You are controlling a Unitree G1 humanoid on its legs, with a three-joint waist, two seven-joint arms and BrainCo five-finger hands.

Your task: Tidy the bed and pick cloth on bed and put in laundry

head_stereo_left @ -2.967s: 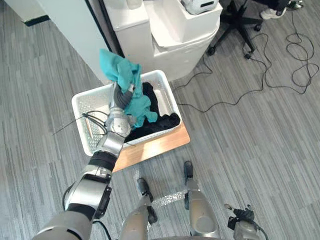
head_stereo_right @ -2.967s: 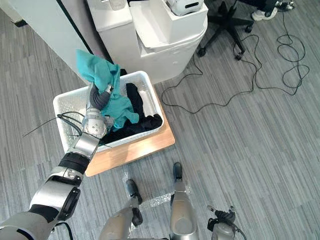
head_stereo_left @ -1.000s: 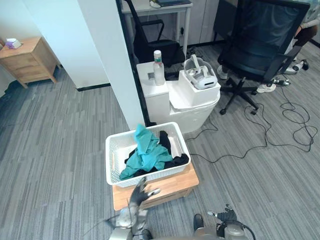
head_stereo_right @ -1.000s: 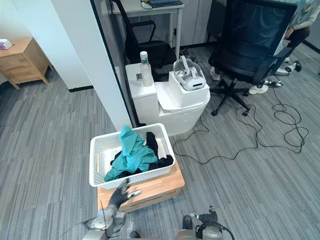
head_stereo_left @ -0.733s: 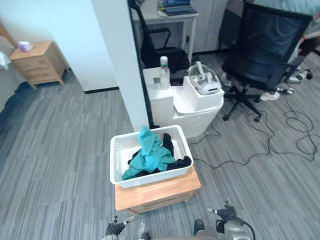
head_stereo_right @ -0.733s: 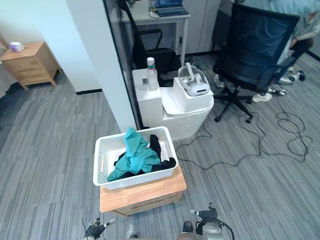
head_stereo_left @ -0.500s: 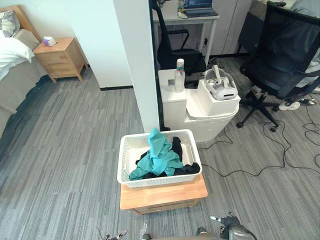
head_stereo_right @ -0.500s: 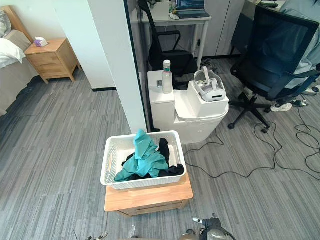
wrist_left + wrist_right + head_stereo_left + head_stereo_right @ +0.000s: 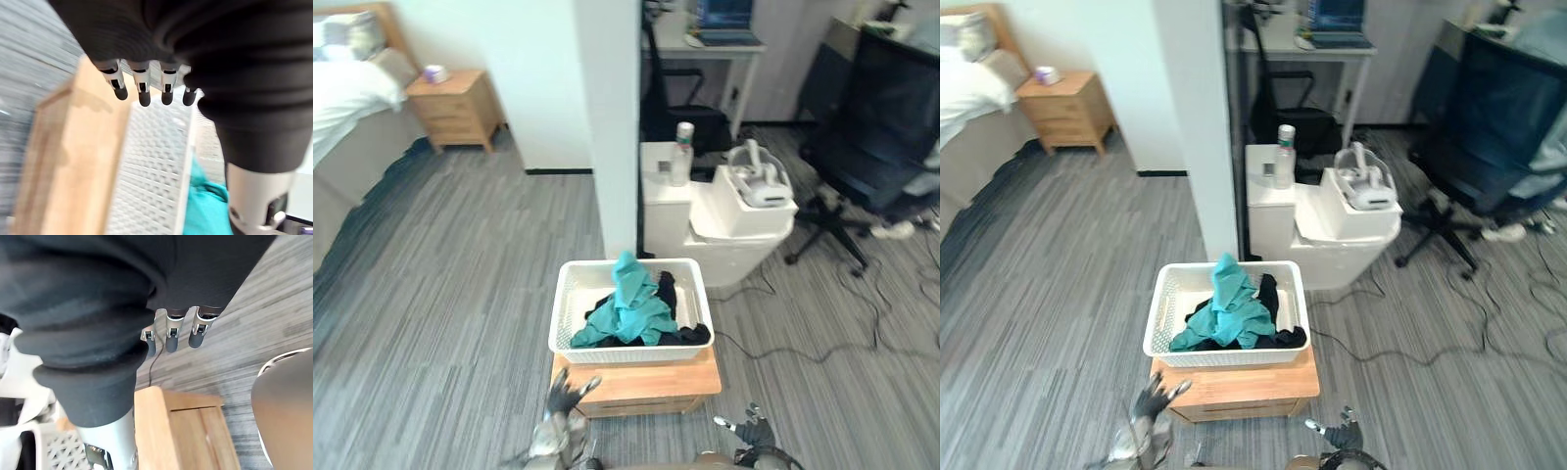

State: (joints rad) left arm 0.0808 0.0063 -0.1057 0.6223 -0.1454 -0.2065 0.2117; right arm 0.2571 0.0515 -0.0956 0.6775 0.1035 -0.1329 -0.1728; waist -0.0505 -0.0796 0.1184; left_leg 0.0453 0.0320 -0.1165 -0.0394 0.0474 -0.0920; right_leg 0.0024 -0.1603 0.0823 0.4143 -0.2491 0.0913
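We see the teal cloth (image 9: 631, 305) heaped on dark clothes (image 9: 667, 291) inside the white laundry basket (image 9: 570, 297), which sits on a low wooden bench (image 9: 651, 381). Our left hand (image 9: 566, 398) hangs just before the basket's front-left corner with its fingers spread wide and nothing in them. Our right hand (image 9: 751, 429) is off the basket's front-right corner, well apart from it, its fingers loose and straight, likewise holding nothing.

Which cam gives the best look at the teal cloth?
Left eye view: the whole teal cloth heaped on dark clothes in the white basket. Right eye view shows the same. Left wrist view catches a corner.
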